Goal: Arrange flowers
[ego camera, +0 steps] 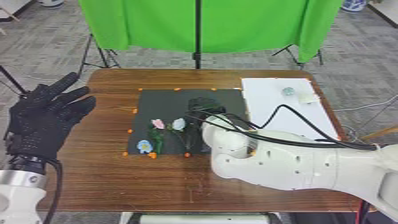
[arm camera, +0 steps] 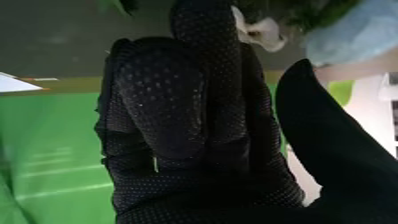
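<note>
Three flowers lie on the square black mat (ego camera: 160,105) on the brown wooden table (ego camera: 111,185), all toward its left and near side. The pink flower with a green stem (ego camera: 158,123) and the white flower with a slender stem (ego camera: 179,124) are next to each other, blossoms away from the robot. The pale blue flower with a yellowish middle (ego camera: 144,146) is nearest the mat's near left corner, and the pink one's green stem and leaves (ego camera: 159,141) run down between it and the white one.

The robot's right hand (ego camera: 196,134), in black fabric, is low over the mat, to the right of the white flower, the white arm coming in from the right. Whether it is released, clenched or grasping something, I cannot tell. In the right wrist view, the right hand (arm camera: 169,100) is near a white petal-like piece (arm camera: 264,33), a hazy pale blue piece (arm camera: 351,40) and dark green foliage (arm camera: 311,11).

The robot's left hand (ego camera: 40,117) is raised by the table's left edge, its fingers loosely extended and holding nothing.

Small orange pieces (ego camera: 153,155) dot the mat's edges. Right of it lies a white sheet (ego camera: 258,90) bearing a small pale green piece (ego camera: 288,91) and a cream piece (ego camera: 308,98). Bright green cloth (ego camera: 142,25) hangs beyond the table.
</note>
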